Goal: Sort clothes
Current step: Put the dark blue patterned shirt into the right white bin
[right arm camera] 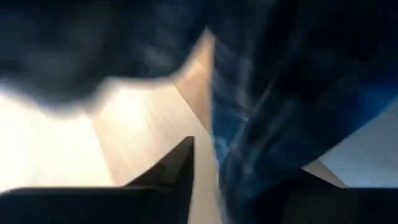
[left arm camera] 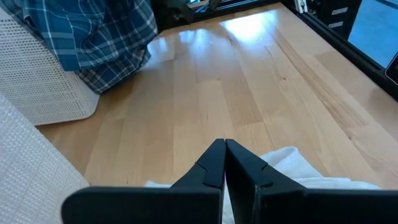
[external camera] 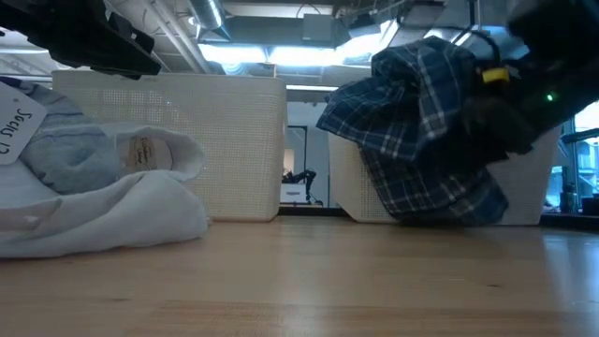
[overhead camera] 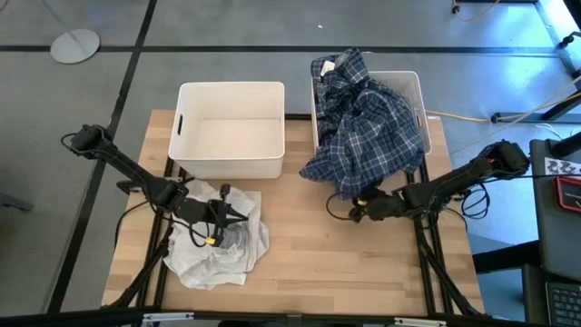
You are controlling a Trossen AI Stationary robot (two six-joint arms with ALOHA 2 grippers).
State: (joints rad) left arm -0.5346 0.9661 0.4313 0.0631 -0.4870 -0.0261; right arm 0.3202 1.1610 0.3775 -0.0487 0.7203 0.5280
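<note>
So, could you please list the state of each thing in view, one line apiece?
plaid shirt: heaped in the right bin, spilling over its front wall onto the table.
right bin: upright, mostly covered by the shirt.
left bin: upright, empty.
white garments: crumpled on the table before the left bin.
left gripper: shut, over the white garments.
right gripper: at the shirt's hanging hem.

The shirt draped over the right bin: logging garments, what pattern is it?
Navy-and-white plaid shirt, clearest in the high view.

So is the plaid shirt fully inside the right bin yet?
No. The plaid shirt drapes over the right bin's front wall, hem down on the table.
</note>
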